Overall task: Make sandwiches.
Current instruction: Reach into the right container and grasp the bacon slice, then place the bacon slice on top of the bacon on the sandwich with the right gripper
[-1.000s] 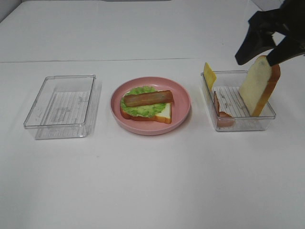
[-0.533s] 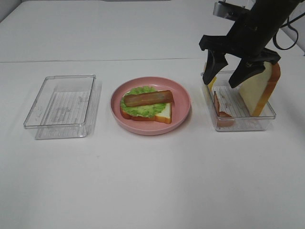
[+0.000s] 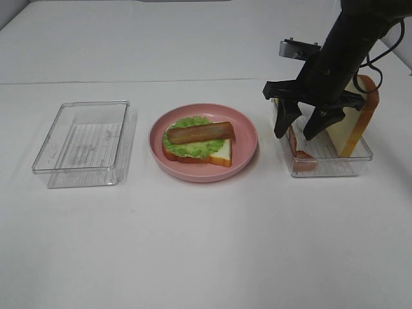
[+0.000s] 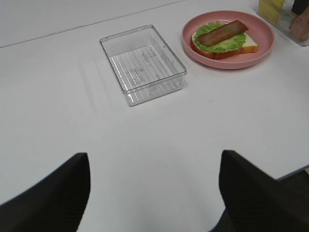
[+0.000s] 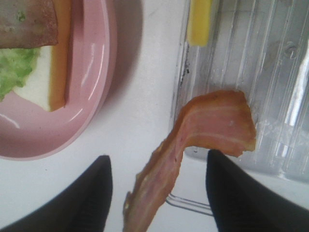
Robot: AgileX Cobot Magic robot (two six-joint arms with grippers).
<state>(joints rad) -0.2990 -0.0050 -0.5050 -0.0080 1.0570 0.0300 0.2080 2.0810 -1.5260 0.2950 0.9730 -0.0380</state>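
The bacon strip [image 5: 212, 130] stands on end in the right tray [image 3: 335, 170], leaning at the wall on the plate's side near the front corner. One end is down in the tray and the other rises above the rim. The right gripper [image 3: 295, 135] hangs directly over it with its jaws apart, one finger on either side of the strip. The wrist view shows a gap on both sides, so nothing is gripped yet.

Also in that tray, the cheese [image 5: 199, 21] stands at the far end of the same wall, and the second slice [image 3: 351, 122] leans upright against the opposite side, behind the arm.

Just beside the tray, the plate [image 3: 251, 138] carries the open sandwich: bread [image 3: 222, 151], lettuce [image 3: 193, 145] on it, and the plated bacon [image 3: 199, 132] lying across the top. The left tray [image 3: 84, 141] sits on the plate's other side. The left gripper [image 4: 154, 193] is open over bare table [image 4: 159, 140], well apart from everything.

The step in hand looks to be the pick of a second bacon strip for the sandwich. The next move likely calls for the jaws to shut on the strip's raised part without catching the tray wall or nudging the cheese. A straight lift would then clear the rim before the carry to the plate.
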